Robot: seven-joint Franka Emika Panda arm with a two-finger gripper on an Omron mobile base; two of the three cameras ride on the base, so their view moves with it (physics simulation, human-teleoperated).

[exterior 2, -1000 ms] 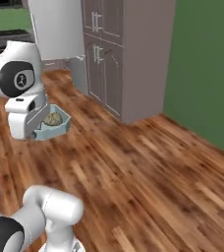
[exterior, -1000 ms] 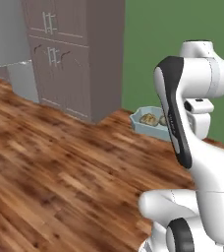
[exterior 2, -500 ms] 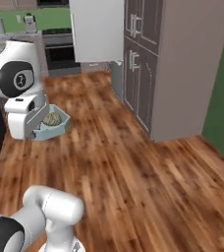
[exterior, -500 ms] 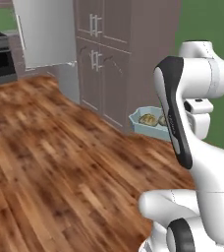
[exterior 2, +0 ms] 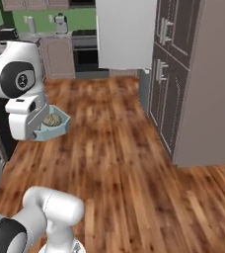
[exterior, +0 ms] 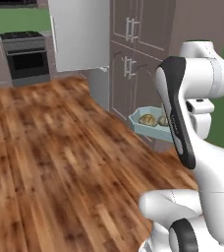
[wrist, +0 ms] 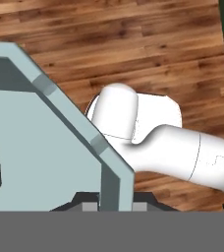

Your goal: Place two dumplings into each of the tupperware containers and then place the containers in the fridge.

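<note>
A: The whole picture has shifted since a second ago, so the base has turned. The green wall that stood behind the arm is mostly gone, and a stove (exterior: 26, 54) and a counter (exterior 2: 50, 37) have come into sight at the far end of the wood floor (exterior: 60, 162).

B: And the tub (exterior: 151, 125)?

A: It sits at the hand as before, held up in the air above the floor. The gripper (wrist: 109, 204) is closed on the tub's rim, at one corner.

B: What is inside?

A: Two dumplings (exterior: 147, 119) lie side by side in the left view. The arm (exterior: 175, 108) covers the tub's right end. In the hand view one dumpling is cut off at the edge.

B: The fridge (exterior: 79, 34)?

A: Its pale door stands far back, beside the tall grey cabinets (exterior 2: 183, 74). The inside is hidden.
</note>
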